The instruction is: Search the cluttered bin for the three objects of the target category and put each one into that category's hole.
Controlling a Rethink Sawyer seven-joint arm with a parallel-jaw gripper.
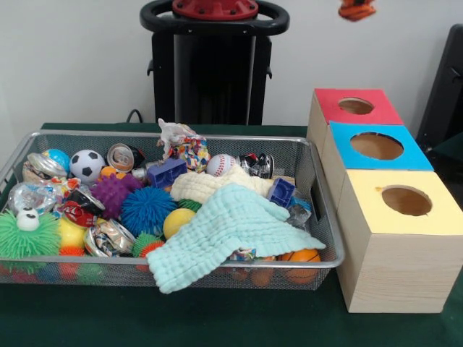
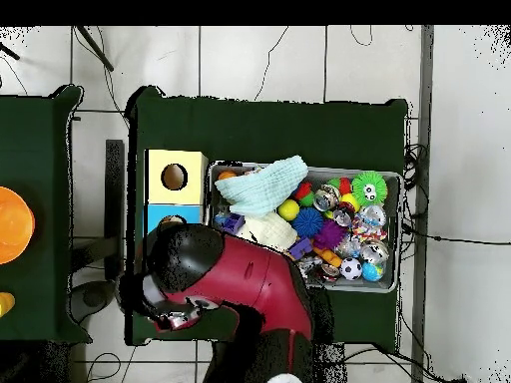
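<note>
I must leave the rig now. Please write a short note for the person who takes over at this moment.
Gripper: not visible in the front view; the arm is drawn back over the boxes' side of the table.
Wire bin: full of balls, crushed cans, blue blocks and cloths; a mint cloth hangs over its front rim.
Red box, blue box, yellow box: nothing seen in the holes.
Done: nothing visible. Left: apparently all three objects.

Wall (image 1: 72, 65): plain off-white, evenly lit.
Bench (image 1: 217, 322): covered in dark green cloth.
Floor (image 2: 259, 60): pale tiles with dark grout, loose black cables (image 2: 414, 199) trailing across.
Second green table (image 2: 35, 140): beside the bench, carrying an orange dish (image 2: 12, 224).
</note>
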